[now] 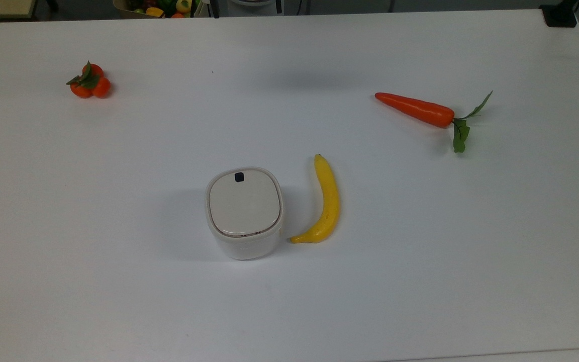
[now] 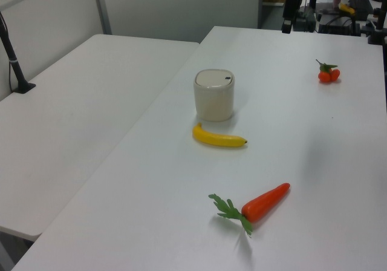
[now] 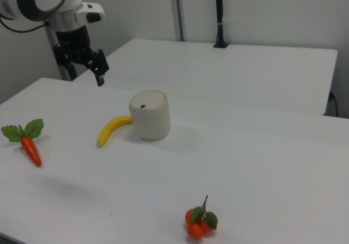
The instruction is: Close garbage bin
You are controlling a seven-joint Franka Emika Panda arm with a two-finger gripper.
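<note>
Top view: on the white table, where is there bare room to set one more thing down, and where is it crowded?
Bare: the stretch between the tangerines and the carrot, and the strip of table below the garbage bin. Crowded: only beside the bin, where the banana lies close.

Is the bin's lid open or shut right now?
Shut. The lid lies flat on the bin, flush with its rim all round in the top view, and level in the right view too.

In the right view the white arm stood at the upper left, its wrist pointing down and tilted slightly toward the right view's right. Its black pincer (image 3: 85, 64) hung in the air with the two fingers (image 3: 100, 64) spread apart, gripping nothing.
</note>
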